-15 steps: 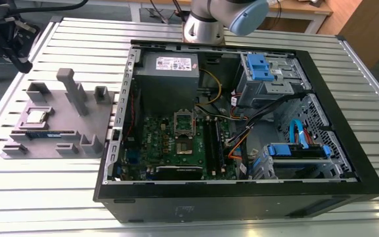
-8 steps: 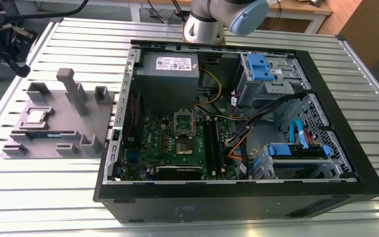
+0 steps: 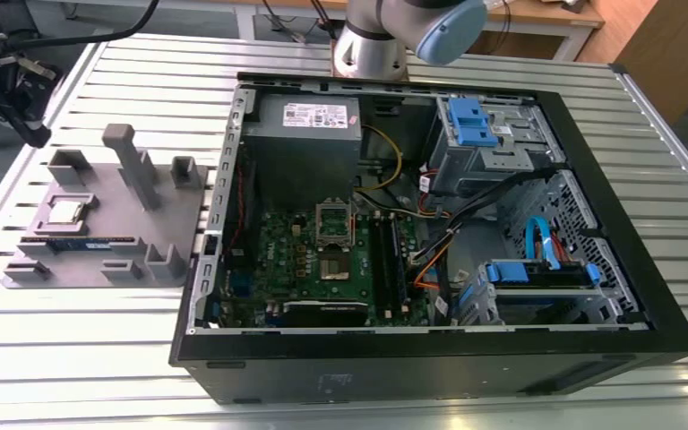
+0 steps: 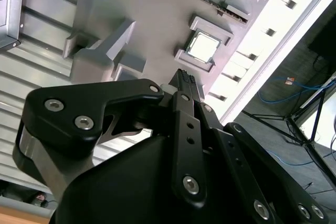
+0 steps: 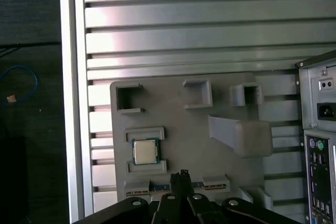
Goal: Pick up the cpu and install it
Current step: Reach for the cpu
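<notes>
Entry: your cpu (image 3: 67, 211) sits flat, metal top up, in a square pocket of the grey fixture tray (image 3: 111, 219). The tray rests on the slatted table (image 3: 81, 340), to the exterior view's left of the open computer case (image 3: 440, 358). A blue memory stick (image 3: 81, 242) lies in the tray's long slot just beside the cpu. In the second wrist view your gripper (image 4: 186, 80) hangs over the tray, near the cpu but apart from it, jaws drawn together on nothing. The motherboard (image 3: 320, 269) lies inside the case.
</notes>
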Motion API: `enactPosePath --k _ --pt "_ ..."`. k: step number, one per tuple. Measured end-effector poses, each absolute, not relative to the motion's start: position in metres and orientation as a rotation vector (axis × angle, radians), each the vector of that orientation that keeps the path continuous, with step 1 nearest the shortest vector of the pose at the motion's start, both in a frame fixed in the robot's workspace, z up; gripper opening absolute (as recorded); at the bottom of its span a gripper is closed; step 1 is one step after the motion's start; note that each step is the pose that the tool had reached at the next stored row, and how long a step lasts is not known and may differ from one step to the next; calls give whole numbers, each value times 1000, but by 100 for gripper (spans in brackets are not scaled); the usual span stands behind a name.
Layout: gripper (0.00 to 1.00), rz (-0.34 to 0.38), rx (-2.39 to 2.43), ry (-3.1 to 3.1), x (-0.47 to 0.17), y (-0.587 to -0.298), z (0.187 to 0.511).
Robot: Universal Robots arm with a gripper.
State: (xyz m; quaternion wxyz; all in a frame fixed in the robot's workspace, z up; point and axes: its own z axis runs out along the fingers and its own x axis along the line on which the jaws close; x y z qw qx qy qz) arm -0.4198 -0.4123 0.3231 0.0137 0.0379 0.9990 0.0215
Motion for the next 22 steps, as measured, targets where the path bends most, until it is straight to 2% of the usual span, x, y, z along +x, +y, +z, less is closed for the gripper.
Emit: enactPosePath --k 22 --pt "11 67 118 3111 -438 -419 301"
